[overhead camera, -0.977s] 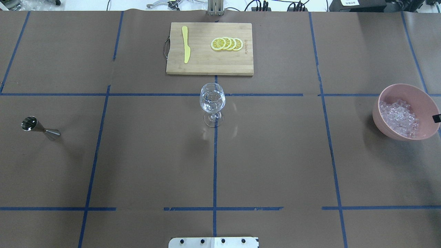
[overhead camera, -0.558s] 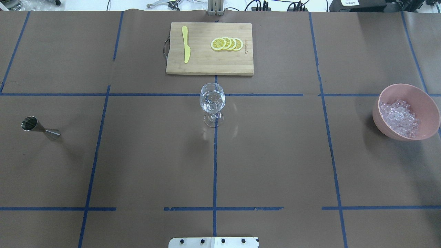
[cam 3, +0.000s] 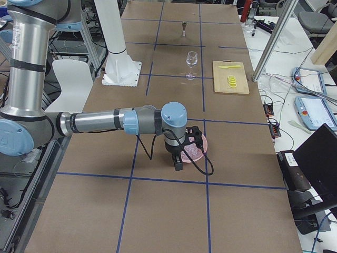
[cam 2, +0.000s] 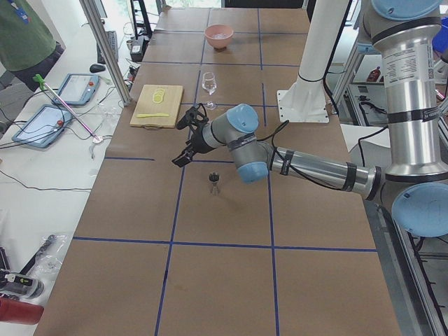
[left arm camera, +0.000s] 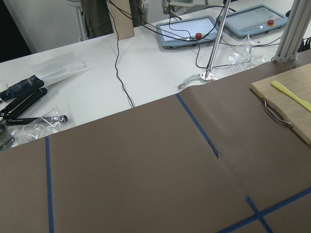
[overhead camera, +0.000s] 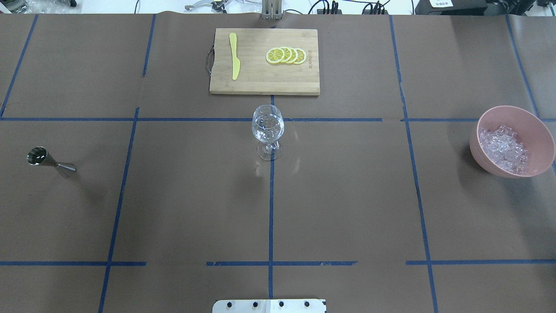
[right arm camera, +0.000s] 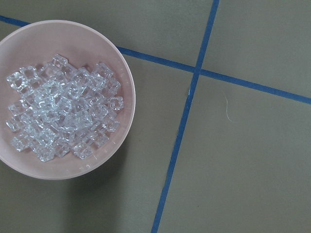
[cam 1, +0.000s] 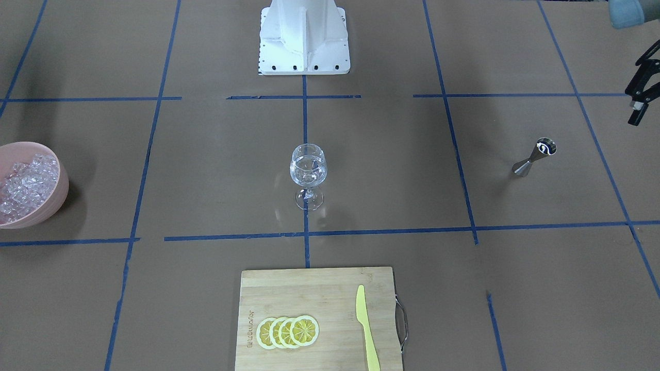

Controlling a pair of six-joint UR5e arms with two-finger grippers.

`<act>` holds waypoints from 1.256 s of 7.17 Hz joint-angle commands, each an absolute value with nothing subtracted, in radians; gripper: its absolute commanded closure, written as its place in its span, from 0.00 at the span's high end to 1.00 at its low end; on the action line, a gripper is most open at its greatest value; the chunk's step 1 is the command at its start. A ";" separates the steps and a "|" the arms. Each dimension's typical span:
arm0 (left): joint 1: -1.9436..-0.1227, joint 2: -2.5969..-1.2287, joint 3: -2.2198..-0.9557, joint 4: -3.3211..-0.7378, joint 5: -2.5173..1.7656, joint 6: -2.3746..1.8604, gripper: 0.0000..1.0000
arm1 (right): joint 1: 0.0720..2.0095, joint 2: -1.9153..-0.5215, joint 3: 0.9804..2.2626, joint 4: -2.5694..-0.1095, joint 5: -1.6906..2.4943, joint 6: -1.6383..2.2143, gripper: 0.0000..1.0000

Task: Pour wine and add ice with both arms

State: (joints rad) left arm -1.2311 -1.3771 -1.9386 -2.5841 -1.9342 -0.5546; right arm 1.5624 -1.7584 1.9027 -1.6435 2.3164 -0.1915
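Observation:
The ice point(overhead camera: 504, 148) is a heap of small clear chunks in a pink bowl point(overhead camera: 538, 126) at the table's right; it also shows in the right wrist view point(right arm camera: 63, 116) and the front view point(cam 1: 26, 188). A wine glass point(overhead camera: 268, 128) stands upright at the table's middle with clear contents. A steel jigger point(overhead camera: 50, 161) stands at the left. My left gripper point(cam 1: 641, 88) is open and empty, raised beside the jigger point(cam 1: 533, 157). My right gripper point(cam 3: 180, 158) hangs by the bowl's near rim point(cam 3: 199, 150); I cannot tell whether it is open or shut.
A bamboo cutting board point(overhead camera: 260, 84) lies at the far middle with lemon slices point(overhead camera: 286, 55) and a yellow knife point(overhead camera: 235, 56). The white pedestal base point(cam 1: 304, 41) stands at the robot's edge. Blue tape lines cross the brown table.
A black tip of my right gripper showed at the overhead view's right edge over the bowl a second ago; it has since left that view. My left gripper has moved too; nothing on the table has moved.

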 commanded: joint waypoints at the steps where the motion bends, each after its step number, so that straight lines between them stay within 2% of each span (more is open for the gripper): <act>1: -1.027 -1.297 -1.934 -2.786 -1.643 -0.713 1.00 | 1.565 -1.758 1.902 -1.646 2.312 -0.195 1.00; 3: -0.925 -1.194 -1.925 -2.960 -1.424 -0.732 1.00 | 1.565 -1.759 1.902 -1.647 2.313 -0.193 1.00; 6: -0.582 -1.193 -1.844 -2.974 -0.988 -0.943 1.00 | 1.565 -1.759 1.904 -1.646 2.318 -0.192 1.00; 9: -0.372 -1.223 -1.695 -2.974 -0.726 -1.139 1.00 | 1.565 -1.758 1.907 -1.646 2.318 -0.189 1.00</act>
State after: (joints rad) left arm -0.4412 -1.2117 -1.7492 -2.9741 -0.8078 -1.0677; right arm 1.5647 -1.7586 1.9052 -1.6460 2.3178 -0.1891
